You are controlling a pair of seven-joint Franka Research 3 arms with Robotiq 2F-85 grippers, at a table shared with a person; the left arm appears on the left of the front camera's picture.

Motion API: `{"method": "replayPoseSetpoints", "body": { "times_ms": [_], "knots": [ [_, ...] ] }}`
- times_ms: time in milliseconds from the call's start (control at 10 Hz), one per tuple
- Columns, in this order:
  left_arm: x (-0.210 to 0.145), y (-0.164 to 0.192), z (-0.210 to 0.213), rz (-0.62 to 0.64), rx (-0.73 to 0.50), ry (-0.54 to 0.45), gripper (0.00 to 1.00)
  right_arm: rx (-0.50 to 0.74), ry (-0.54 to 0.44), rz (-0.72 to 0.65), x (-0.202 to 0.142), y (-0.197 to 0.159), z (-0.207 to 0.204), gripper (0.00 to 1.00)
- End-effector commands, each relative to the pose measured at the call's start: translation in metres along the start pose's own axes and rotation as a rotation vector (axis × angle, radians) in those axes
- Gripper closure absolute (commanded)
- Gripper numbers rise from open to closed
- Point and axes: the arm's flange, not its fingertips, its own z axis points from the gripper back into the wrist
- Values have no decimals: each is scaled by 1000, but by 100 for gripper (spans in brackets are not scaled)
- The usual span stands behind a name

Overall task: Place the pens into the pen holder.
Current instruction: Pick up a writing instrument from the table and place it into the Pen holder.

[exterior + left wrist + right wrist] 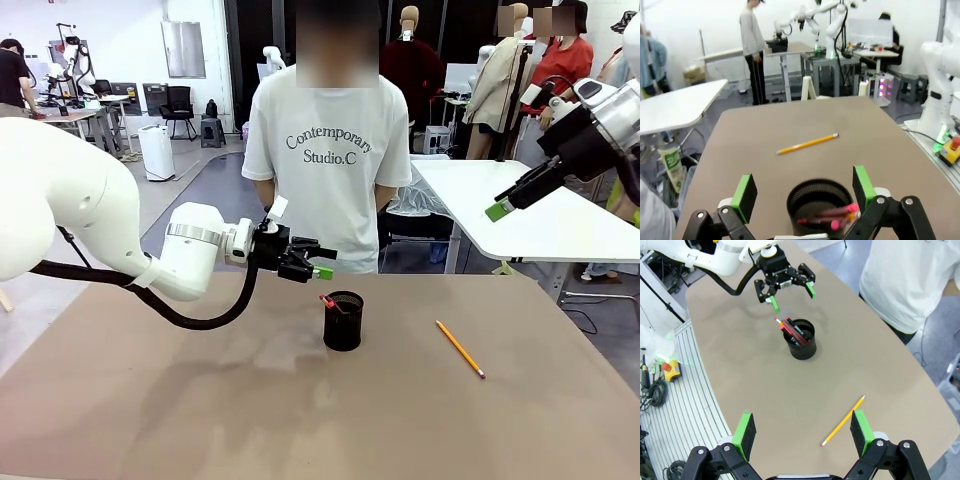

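Hovering just above and beside the pen holder [343, 322], the left gripper [319, 259] has its fingers spread wide, grasping nothing. Several pens [790, 330] lean inside the holder. The orange-yellow pencil [460, 348] lies on the table [150, 400] to the holder's right, well apart. The right gripper [802, 430], raised above the pencil, is equally spread and empty.

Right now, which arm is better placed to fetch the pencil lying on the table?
Right. The orange-yellow pencil lies on that side, ahead of the open right gripper; the open left gripper hovers at the pen holder, farther away.
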Motion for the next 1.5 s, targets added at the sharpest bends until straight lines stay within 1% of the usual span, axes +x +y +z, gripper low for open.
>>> {"method": "replayPoseSetpoints", "body": {
  "times_ms": [0,100,300,500,700,900,1200,1400],
  "knots": [
    [17,-22,26,69,17,129,0,7,-12,3,1,0,1,0],
    [24,-27,42,64,39,183,0,7,-12,3,1,0,1,0],
    [43,-48,70,71,77,263,0,7,-12,3,1,0,1,0],
    [58,-64,100,67,120,371,0,7,-12,3,1,0,1,0],
    [72,-72,128,59,167,435,0,7,-12,3,1,0,1,0],
    [84,-83,149,28,256,497,0,7,-12,3,1,0,1,0],
    [92,-91,175,-4,311,489,0,7,-12,3,1,0,1,0],
    [94,-95,178,-8,326,478,0,7,-12,3,1,0,1,0]
  ]
}}
